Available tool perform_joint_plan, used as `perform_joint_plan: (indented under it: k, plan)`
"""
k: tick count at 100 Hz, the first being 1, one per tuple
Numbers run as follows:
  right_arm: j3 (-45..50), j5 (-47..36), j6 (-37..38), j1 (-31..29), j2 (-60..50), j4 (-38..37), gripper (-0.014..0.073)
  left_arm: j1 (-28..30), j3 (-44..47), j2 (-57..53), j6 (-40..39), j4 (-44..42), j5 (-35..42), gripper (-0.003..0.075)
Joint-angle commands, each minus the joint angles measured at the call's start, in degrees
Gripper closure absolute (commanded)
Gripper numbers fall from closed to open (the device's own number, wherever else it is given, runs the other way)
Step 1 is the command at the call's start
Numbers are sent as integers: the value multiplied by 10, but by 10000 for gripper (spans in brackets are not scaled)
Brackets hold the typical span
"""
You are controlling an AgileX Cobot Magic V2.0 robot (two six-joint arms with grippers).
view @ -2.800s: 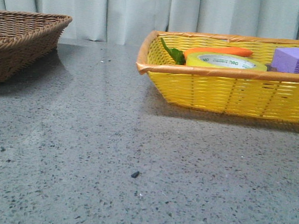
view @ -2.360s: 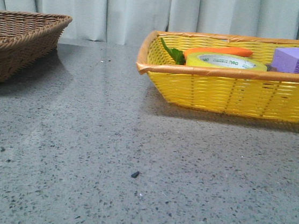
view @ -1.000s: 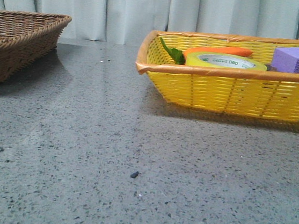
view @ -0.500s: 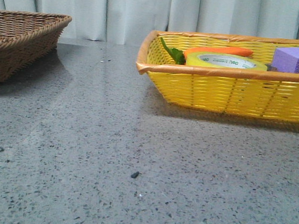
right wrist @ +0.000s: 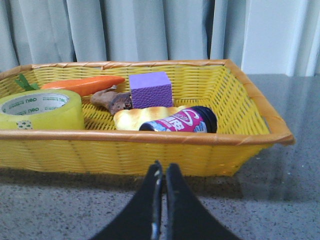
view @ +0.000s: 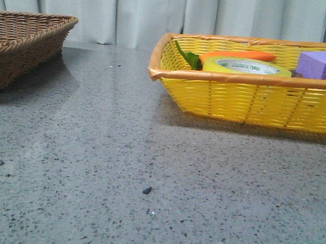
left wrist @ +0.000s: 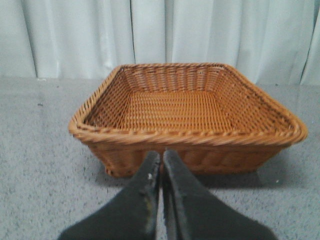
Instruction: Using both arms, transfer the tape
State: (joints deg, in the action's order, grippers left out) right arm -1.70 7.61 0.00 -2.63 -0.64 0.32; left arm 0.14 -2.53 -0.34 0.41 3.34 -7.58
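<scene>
The tape (right wrist: 41,111) is laid flat, core opening upward, at the left end of the yellow basket (right wrist: 260,107), beside the carrot (right wrist: 82,85). Both the left pincer (left wrist: 161,170) and the right pincer (right wrist: 162,180) are seen pressed closed, nothing gripped, over the desk (view: 118,152).

Grey speckled tabletop (view: 118,152), glossy, faint reflections; pale grey pleated curtain (view: 146,8) along far edge; soft even light.
</scene>
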Motion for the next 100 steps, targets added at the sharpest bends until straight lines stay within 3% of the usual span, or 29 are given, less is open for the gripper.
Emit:
perform_joint_plan:
  k: [1, 14, 42, 100]
  plan:
    - [-42, -27, -4, -2, 11, 18, 650, 1, -43, 14, -4, 5, 33, 741]
    - [-77, 15, -4, -2, 42, 26, 650, 1, -71, 43, -4, 5, 39, 741]
    - [-87, -25, -4, -2, 56, 71, 650, 1, -75, 60, -4, 5, 72, 741]
    - [-89, -13, -4, -2, 56, 71, 650, 1, -72, 60, -4, 5, 83, 741]
